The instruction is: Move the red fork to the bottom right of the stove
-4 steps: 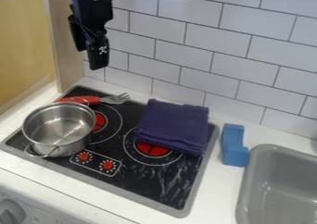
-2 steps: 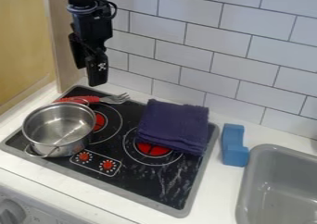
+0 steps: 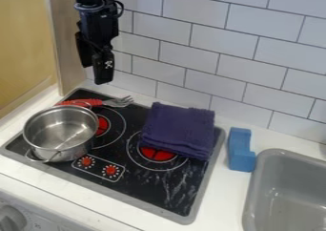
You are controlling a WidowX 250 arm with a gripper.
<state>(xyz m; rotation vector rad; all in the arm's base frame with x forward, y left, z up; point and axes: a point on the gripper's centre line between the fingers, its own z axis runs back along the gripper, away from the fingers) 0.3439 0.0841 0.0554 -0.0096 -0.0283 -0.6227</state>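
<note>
Red fork (image 3: 92,102) ungrasped at far left of stove (image 3: 140,184); pick-up and near-right placement remain; end effector (image 3: 100,76) open.

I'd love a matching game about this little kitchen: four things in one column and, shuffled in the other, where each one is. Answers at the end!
Things
1. Silver metal pot
2. Red-handled fork with metal tines
3. Folded purple cloth
4. Blue block with a notched side

Places
A. Partly covering a red burner centre
B. On the white counter, beside the grey sink
C. At the front left of the black stove
D. At the back left of the stove

Right pairs: 1-C, 2-D, 3-A, 4-B
</note>
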